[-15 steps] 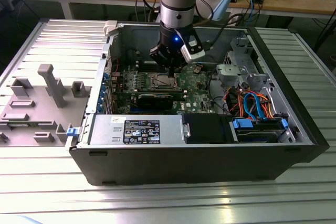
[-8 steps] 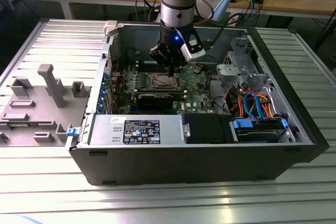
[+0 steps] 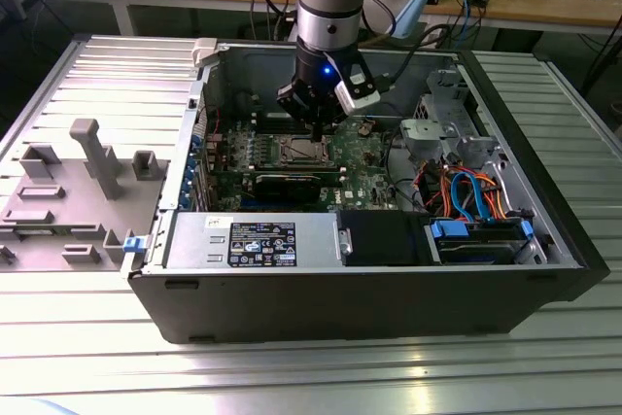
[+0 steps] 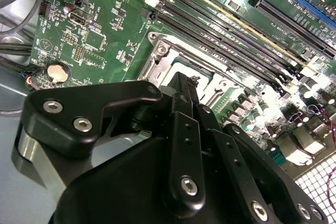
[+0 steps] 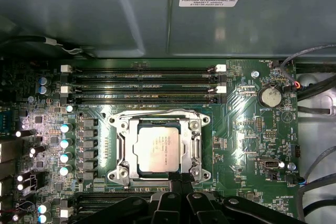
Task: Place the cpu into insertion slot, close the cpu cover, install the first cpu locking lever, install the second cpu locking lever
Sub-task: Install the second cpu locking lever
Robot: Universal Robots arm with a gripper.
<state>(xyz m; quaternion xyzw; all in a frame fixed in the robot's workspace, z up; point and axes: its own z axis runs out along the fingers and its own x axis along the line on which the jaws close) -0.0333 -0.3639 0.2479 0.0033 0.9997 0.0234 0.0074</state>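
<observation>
In the first wrist view the cpu (image 5: 156,150) is sitting in the insertion slot (image 5: 122,174) on the green motherboard (image 5: 247,129), with the cpu cover (image 5: 196,145) lying closed around it, just below the parallel memory slots (image 5: 142,84). The end effector (image 5: 178,182) is hovering at the socket's near edge with its black fingers (image 4: 184,106) drawn narrow together, gripping nothing visible. In the exterior view the arm is reaching down into the open computer case (image 3: 544,221) resting on the ribbed metal surface (image 3: 292,376), the end effector (image 3: 318,131) pointing at the socket.
</observation>
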